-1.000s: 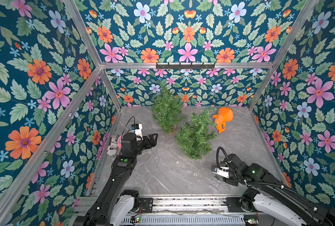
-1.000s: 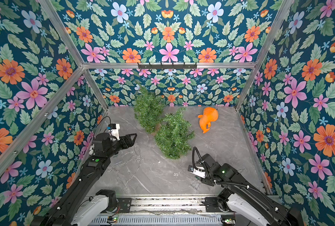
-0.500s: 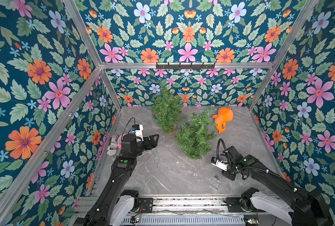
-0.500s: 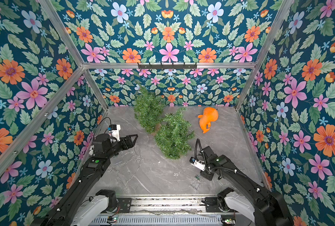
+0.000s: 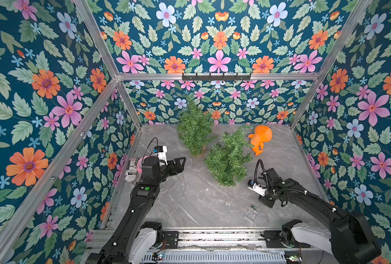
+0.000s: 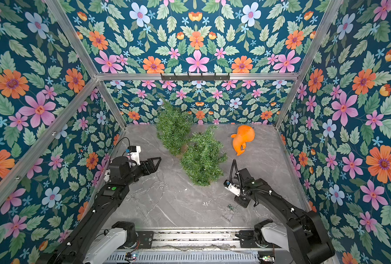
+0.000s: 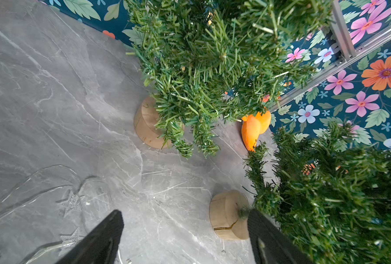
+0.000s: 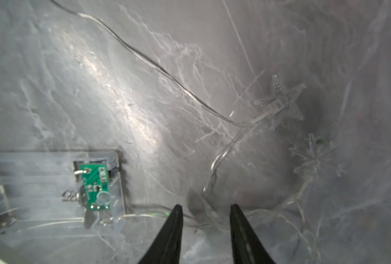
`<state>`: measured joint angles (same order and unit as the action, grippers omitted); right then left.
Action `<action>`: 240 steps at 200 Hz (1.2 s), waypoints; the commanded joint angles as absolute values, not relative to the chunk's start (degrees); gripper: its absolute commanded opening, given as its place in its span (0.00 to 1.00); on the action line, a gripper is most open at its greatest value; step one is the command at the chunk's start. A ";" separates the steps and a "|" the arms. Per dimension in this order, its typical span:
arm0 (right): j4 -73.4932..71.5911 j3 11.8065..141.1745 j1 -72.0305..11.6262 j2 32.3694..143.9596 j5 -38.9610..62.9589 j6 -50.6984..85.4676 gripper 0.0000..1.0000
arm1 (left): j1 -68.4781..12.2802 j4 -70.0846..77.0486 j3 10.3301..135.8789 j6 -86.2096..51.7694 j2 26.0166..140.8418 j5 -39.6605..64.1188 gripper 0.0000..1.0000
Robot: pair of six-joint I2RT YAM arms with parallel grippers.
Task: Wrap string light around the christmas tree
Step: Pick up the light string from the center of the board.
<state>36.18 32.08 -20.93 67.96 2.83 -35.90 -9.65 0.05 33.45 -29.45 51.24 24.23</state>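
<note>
We're looking down on the grey desk (image 5: 190, 205), and the string light (image 7: 72, 203) lies flat on it, none of it on a tree. Its clear wire loops across the front half of the desk, from in front of the left claw (image 5: 179, 164) over to the battery box (image 8: 53, 182) near the front right corner. The right claw (image 8: 206, 206) points straight down there, just beside the box. Its two fingers are a little apart and straddle the wire, pinching nothing that we can see. A clear star (image 8: 281, 102) and a snowflake (image 8: 315, 157) lie close to it. Over on the left side, the left claw hangs above the desk, spread wide and empty, aimed toward the trees. The back tree (image 5: 194, 128) stands by the back edge. The front tree (image 5: 228, 160) stands just beside it, nearer mid-desk, and both are on wooden bases (image 7: 146, 123). An orange toy (image 5: 260, 137) lies toward the back right corner, and a can (image 5: 131, 169) lies along the left edge.
</note>
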 commanded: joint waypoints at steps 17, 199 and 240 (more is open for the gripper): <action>35.75 32.79 -20.88 70.37 4.55 -36.77 0.34 | -9.14 1.49 33.49 -29.22 51.53 25.22 0.88; 35.42 32.28 -20.98 66.24 2.37 -36.59 0.00 | -8.61 1.23 33.35 -29.11 49.73 24.18 0.88; 36.74 31.11 -20.95 50.74 -1.64 -36.34 0.00 | -8.39 1.61 33.67 -28.27 48.21 23.73 0.88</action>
<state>35.07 31.20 -20.95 57.17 1.23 -35.97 -8.56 0.32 33.21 -29.61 49.25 24.03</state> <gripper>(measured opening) 0.049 0.879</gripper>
